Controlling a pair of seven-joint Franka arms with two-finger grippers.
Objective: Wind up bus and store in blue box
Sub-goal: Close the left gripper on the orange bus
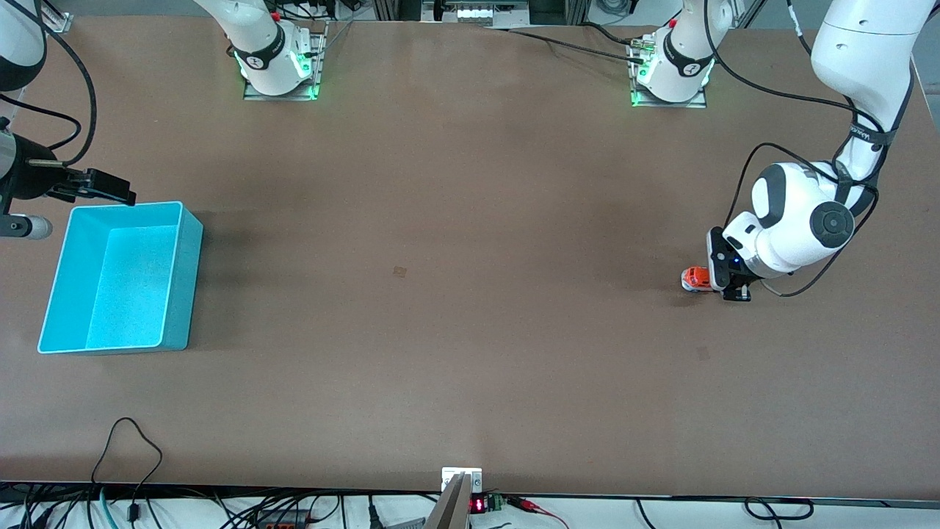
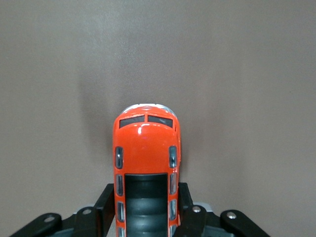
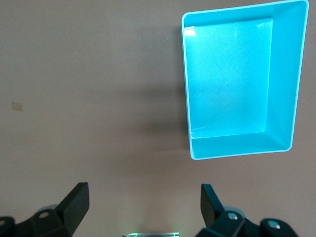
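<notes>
The bus (image 1: 695, 279) sits on the desk (image 1: 440, 294) at the left arm's end, at about 3 o'clock in the front view. Only its orange nose shows there; the rest is hidden under the left hand (image 1: 723, 283) and its white wrist. The left wrist view gives more: orange front, two dark windscreen panes, small side windows and the start of the dark roof, but the bus's back half (image 2: 146, 168) is cut off by the frame edge.

The left hand (image 2: 145, 217) is down at desk level and clamped narrow on the bus, one black finger (image 2: 106, 202) pressed against each side of the body.

The box (image 1: 121, 279) stands at the right arm's end, at about 9 o'clock in the front view, well apart from the bus. It is upright, and its speckled floor (image 3: 229, 79) holds nothing.

The right hand (image 1: 95, 187) waits in the air by the box's 12 o'clock rim, partly cut off by the front view's edge. Its fingers (image 3: 74, 202) stand wide apart and hold nothing; in its wrist view only their tips show, with bare desk between them.
</notes>
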